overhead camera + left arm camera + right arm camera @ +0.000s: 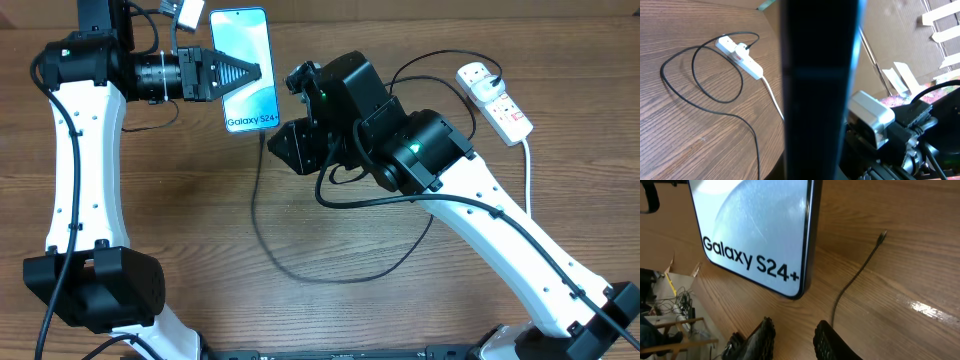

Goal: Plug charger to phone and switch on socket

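**A:** Overhead: where's the phone [245,40]?

**B:** Clamped in your left gripper [250,73]. Your right gripper [280,143] is nearer its bottom edge.

**A:** Left wrist?

**B:** Just the phone's dark edge (socket [740,54] well apart).

**A:** Right wrist?

**B:** Your fingers [765,337] are apart and empty. The charger [852,282] runs ahead-right across the table [920,255], its connector tip [882,236] beside the phone, not touching.
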`<state>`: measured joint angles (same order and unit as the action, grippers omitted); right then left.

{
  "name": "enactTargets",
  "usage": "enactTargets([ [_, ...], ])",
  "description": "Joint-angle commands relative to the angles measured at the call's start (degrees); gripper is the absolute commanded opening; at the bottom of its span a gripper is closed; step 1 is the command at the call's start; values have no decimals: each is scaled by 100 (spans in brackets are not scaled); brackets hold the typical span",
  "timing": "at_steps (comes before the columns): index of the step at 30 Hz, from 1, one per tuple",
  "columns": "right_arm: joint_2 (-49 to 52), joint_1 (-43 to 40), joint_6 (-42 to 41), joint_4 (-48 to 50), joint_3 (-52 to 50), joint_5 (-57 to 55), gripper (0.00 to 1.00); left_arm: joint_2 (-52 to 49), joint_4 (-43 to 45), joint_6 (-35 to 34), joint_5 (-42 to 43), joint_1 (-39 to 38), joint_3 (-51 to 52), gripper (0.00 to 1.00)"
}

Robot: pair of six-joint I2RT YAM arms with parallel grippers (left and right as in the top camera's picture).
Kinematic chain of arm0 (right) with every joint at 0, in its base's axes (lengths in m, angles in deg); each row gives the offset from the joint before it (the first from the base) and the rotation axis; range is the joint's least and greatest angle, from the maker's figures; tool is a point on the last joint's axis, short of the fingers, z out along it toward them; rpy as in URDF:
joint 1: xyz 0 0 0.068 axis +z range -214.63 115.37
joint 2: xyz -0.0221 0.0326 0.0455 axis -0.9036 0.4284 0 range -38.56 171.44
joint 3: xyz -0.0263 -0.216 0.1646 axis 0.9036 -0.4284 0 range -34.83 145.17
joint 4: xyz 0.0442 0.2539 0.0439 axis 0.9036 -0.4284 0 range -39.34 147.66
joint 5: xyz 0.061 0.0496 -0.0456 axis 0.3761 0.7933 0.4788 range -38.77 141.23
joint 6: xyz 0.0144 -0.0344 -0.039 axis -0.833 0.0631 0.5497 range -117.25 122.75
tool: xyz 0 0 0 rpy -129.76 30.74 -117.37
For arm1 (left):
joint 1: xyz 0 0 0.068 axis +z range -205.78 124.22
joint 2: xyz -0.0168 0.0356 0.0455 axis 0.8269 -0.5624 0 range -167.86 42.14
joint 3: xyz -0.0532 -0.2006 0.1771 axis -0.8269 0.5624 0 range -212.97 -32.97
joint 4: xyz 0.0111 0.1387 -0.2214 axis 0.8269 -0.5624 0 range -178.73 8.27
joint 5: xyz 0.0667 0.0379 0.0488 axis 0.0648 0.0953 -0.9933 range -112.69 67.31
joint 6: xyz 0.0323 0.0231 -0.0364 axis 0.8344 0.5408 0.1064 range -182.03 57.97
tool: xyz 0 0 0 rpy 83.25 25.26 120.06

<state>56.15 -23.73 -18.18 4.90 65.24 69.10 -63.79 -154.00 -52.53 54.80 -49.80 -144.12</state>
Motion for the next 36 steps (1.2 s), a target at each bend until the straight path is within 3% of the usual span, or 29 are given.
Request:
enactTargets([
  [1,-138,22,116,-190,190,210,32,15,7,186,138,-52,-66,4],
  [5,-136,22,111,-367,190,-175,40,15,9,155,-428,-35,-66,4],
  [9,-68,22,-315,-614,188,-887,56,15,2,-640,-2717,-50,-66,4],
  [12,63,22,-483,-682,188,-1043,75,15,-94,-1246,-4406,-131,-66,4],
  [14,212,22,-625,-654,188,-1051,88,15,-195,-1410,-5023,-175,-66,4],
  [19,750,11,-966,-599,188,-1226,100,9,-415,-2041,-6439,-319,-66,4],
  [25,1152,52,-1062,-142,186,-1228,100,-48,-560,-2562,-7552,-527,-63,4],
  [31,1624,98,-1084,417,173,-1226,100,-83,-627,-3261,-7768,-378,-63,4],
  [34,1884,61,-1104,264,461,-1215,99,-83,-684,-3353,-7746,-295,-63,4],
  [36,2229,20,-1056,-289,1274,-1182,99,-83,-704,-3353,-7746,-289,-63,4],
])
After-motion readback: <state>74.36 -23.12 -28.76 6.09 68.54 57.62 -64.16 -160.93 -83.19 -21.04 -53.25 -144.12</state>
